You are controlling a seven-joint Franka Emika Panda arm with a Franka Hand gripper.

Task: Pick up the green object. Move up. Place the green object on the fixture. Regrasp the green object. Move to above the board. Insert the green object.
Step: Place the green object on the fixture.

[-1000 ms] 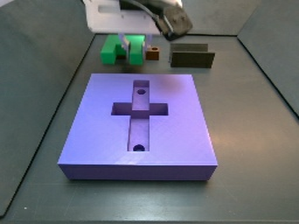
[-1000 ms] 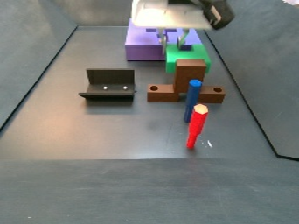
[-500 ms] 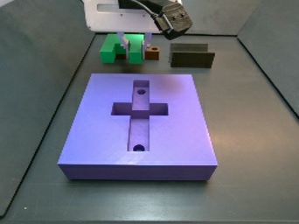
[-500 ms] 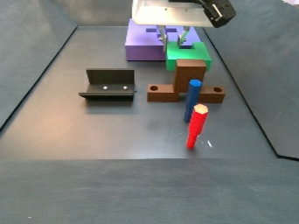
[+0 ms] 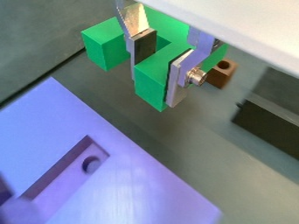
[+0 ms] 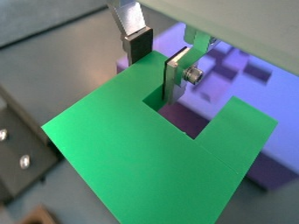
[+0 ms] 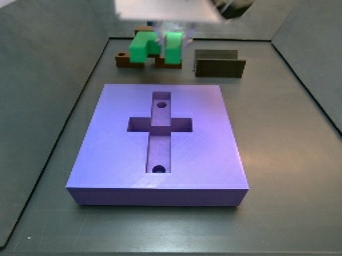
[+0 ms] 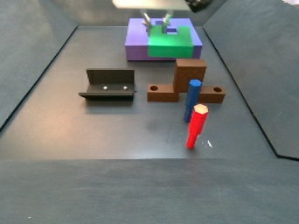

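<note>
The green object (image 5: 149,83) is a bright green U-shaped block, held off the floor in the gripper (image 5: 162,61). The gripper is shut on one leg of the U, with one finger in the notch and the other on the outer face. Both wrist views show this grip, the piece filling much of one view (image 6: 128,149). In the side views the green object (image 7: 144,46) (image 8: 170,38) hangs under the gripper (image 8: 158,22) near the far end of the purple board (image 7: 167,140). The dark fixture (image 8: 107,85) (image 7: 221,64) stands on the floor apart from it.
A brown piece with an upright post (image 8: 181,83) stands beside the board (image 8: 140,44), with a blue peg (image 8: 191,101) and a red peg (image 8: 198,127) in front of it. Dark walls enclose the floor.
The gripper has risen with the green object in it. The piece has come up off the floor beside the brown piece and now hangs higher.
</note>
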